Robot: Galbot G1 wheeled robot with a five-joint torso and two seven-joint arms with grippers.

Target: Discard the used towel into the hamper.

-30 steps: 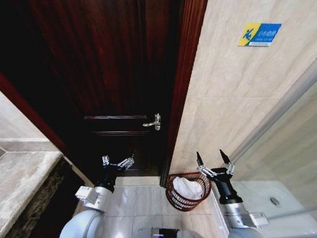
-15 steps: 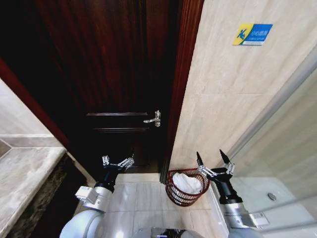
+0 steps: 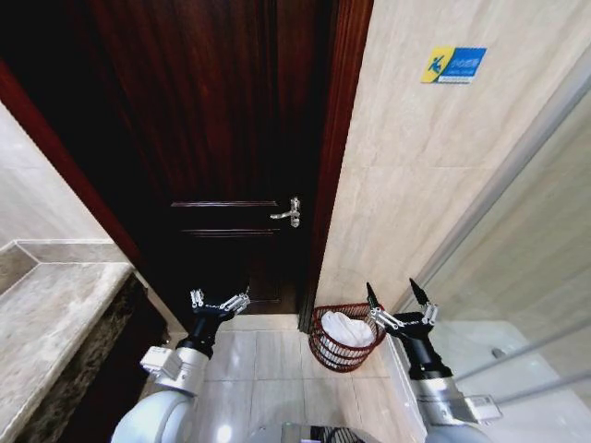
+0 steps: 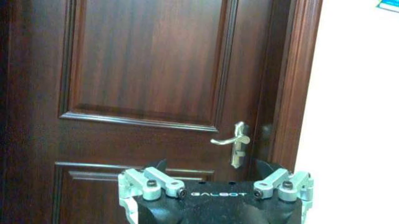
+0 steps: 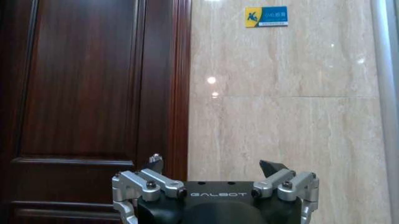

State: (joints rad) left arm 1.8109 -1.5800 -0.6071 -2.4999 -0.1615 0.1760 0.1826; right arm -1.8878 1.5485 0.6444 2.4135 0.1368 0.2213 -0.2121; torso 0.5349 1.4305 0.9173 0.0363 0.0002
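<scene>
Towel [image 3: 347,329] lies white and bunched inside the hamper [image 3: 325,352], which stands on the floor tiles by the door frame [image 3: 334,166], just ahead-left of my right gripper [image 3: 398,297]. Both claws are spread wide and hold nothing; left gripper [image 3: 220,301] hangs well apart, facing the door [image 3: 222,138]. Risk, as I judge it: hamper is light, so the right arm or the base could clip the rim and tip the towel out.
</scene>
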